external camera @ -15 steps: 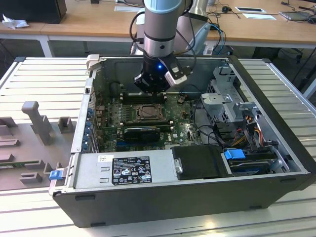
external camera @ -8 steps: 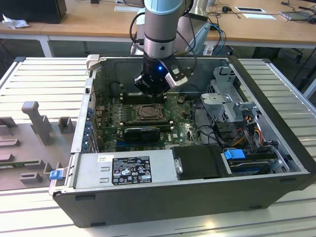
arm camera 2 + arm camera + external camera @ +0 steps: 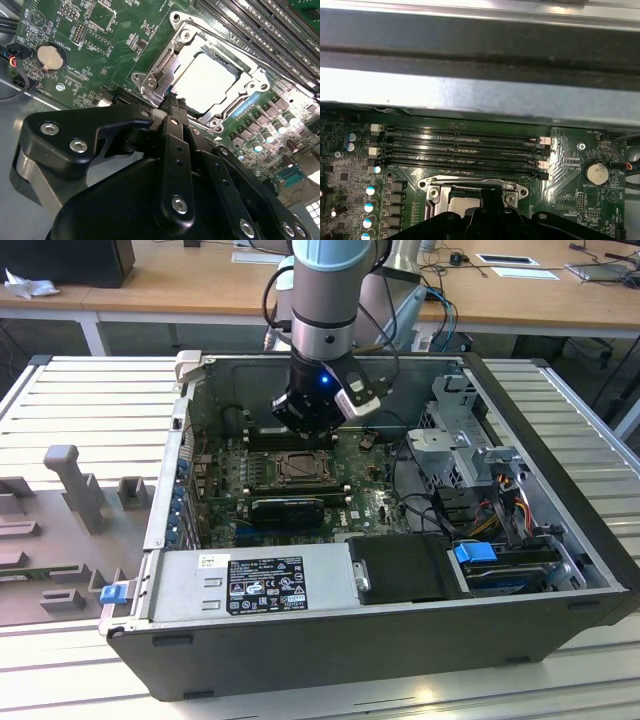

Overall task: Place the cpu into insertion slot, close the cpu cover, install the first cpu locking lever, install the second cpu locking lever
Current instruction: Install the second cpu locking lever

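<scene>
I hung inside the open dark-grey computer case (image 3: 560, 620), which lay on its side on the slatted metal table (image 3: 90, 400). The case held the green motherboard (image 3: 225, 475), a silver power-supply box with a label (image 3: 250, 585) along its near wall, and a metal drive cage with bundled cables (image 3: 470, 455) toward the exterior view's right.

My black two-fingered gripper (image 3: 172, 102) had its fingers drawn together with no gap visible between the tips, and I held nothing. The tips hung above the square metal-rimmed insertion slot (image 3: 150, 82), clear of its frame.

The small square cpu with the pale silvery top (image 3: 207, 80) lay seated in that slot. The thin dark-grey cpu cover frame (image 3: 250, 87) looked to be lying flat around it, its window showing the chip.

In the first wrist view my own body hid the near half of the slot, leaving only the far rim (image 3: 470, 185) visible, just near of the four long black memory slots (image 3: 462, 147). A round silver coin battery (image 3: 596, 172) sat on the board beside them. I could not make out how the locking levers stood. In the exterior view my wrist left the far edge of the socket in view.
</scene>
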